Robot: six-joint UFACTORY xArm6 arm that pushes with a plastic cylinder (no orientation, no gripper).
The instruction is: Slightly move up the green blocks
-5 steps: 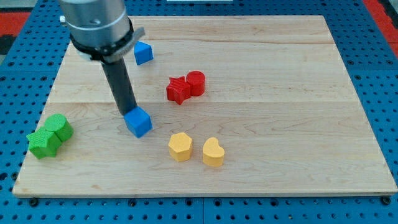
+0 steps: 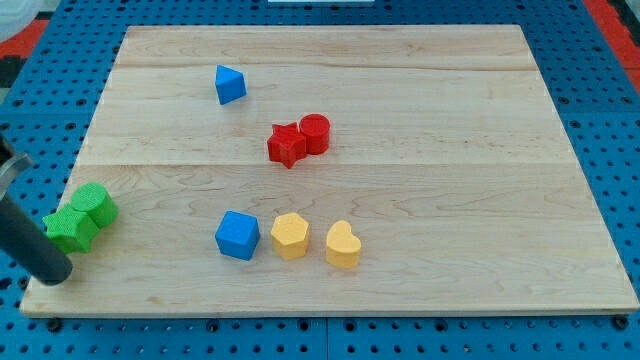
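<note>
Two green blocks sit touching at the board's left edge: a star-shaped one [image 2: 70,229] and a rounder one [image 2: 95,204] just up and right of it. My tip [image 2: 57,276] rests at the bottom left corner of the board, just below the green star block, a small gap apart. The rod runs up and left out of the view.
A blue cube [image 2: 237,235], a yellow hexagon block [image 2: 290,236] and a yellow heart block [image 2: 343,245] line up at the lower middle. A red star block [image 2: 287,145] touches a red cylinder [image 2: 315,133] at centre. A blue block [image 2: 230,84] lies near the top. The wooden board [image 2: 450,120] sits on a blue pegboard.
My tip has swung from beside the blue cube at mid-board to the bottom left corner below the green blocks. The blue cube now lies lower and slightly right, next to the yellow hexagon.
</note>
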